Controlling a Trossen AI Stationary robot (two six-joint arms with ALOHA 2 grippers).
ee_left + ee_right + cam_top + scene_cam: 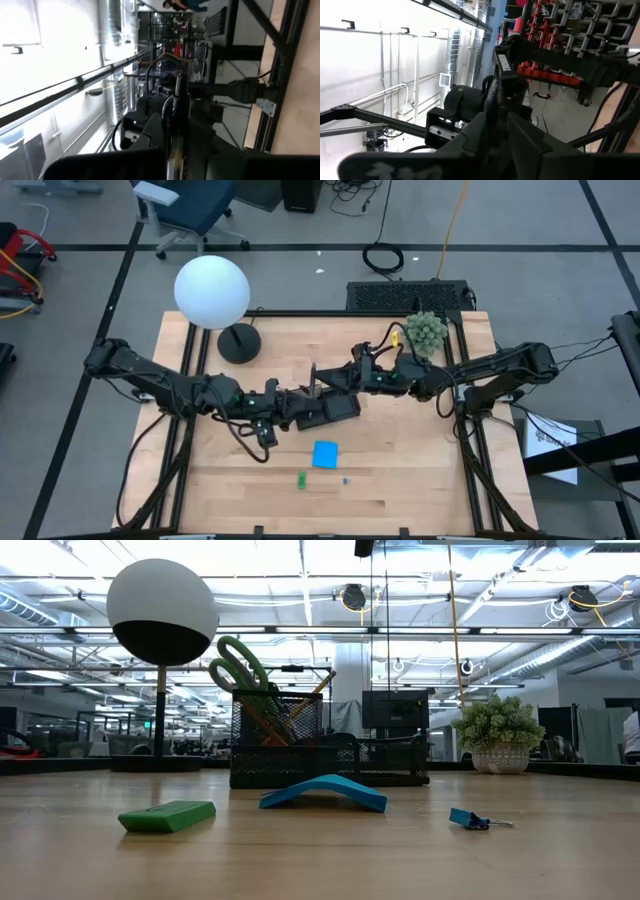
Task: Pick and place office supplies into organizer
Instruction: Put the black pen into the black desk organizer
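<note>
A thin black pen (313,379) hangs in the air over the black organizer (336,412), between my two grippers. My left gripper (172,152) comes from the table's left and is shut on the pen (176,112). My right gripper (495,125) comes from the right, and the pen (492,100) shows close in front of it. The organizer (330,762) has green-handled scissors (240,665) and pencils standing in its tall cup. A blue note pad (325,453), a green piece (301,479) and a small blue clip (346,480) lie on the table nearer the front edge. My left gripper pinches the pen's shaft (174,135) between its two fingers, which reach out roughly level from the table's left and lie across the pen. The pen is lifted clear, above the organizer. How far back it sits between the fingers does not show.
A lamp with a white globe (212,292) and a round black base (238,342) stands at the far left. A fuzzy green plant (425,330) sits at the far right. The note pad (323,790) is arched, resting on two edges. Bare wood lies along the near edge.
</note>
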